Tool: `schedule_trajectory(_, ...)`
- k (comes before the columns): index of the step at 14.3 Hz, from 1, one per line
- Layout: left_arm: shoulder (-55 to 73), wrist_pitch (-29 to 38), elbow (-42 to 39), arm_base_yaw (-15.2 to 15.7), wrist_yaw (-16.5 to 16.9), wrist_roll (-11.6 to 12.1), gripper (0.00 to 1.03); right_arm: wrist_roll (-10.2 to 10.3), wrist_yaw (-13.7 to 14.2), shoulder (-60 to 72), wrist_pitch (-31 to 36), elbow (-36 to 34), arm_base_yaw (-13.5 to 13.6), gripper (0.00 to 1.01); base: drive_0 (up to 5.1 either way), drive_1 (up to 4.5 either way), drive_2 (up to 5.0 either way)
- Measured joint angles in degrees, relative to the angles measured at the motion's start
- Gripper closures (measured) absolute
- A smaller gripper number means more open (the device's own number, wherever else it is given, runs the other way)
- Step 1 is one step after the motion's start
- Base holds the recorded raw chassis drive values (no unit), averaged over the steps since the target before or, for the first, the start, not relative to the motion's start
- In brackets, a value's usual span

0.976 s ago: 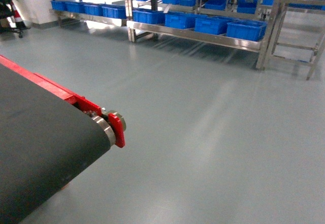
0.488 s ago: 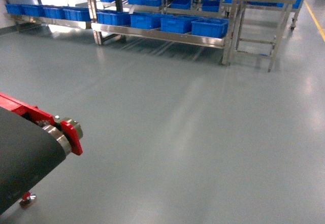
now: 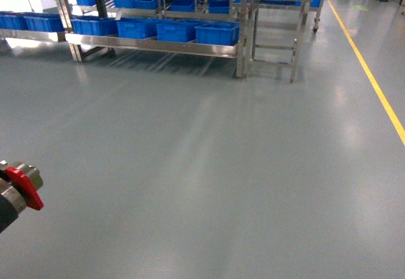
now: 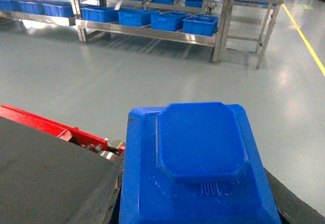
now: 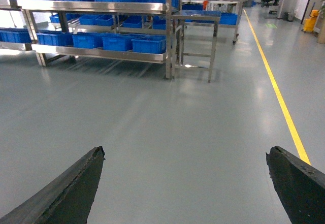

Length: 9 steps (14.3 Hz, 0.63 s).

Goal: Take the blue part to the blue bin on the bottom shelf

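The blue part (image 4: 200, 168) filled the bottom of the left wrist view, pinched in the left gripper (image 4: 198, 203), w/ dark fingers (image 4: 292, 203) at its sides. The right gripper (image 5: 185, 183) was spread wide, nothing btwn its fingers (image 5: 66, 191). Blue bins (image 3: 216, 33) sat in a row on the bottom shelf (image 3: 152, 45) of the steel rack across the grey floor (image 3: 209, 165), well apart from both grippers. A conveyor end (image 3: 16, 187) showed at head view's left edge; a steel table (image 3: 278, 13) stood beside the rack.
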Motion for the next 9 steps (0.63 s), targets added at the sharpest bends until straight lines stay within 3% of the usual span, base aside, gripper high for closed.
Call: schedule_trajectory(9,0.0,0.0,0.0,0.0,0.0,0.0,0.6,0.0,0.0,0.0,0.0,0.0,0.0,0.03,-1.5,-1.54,-1.5)
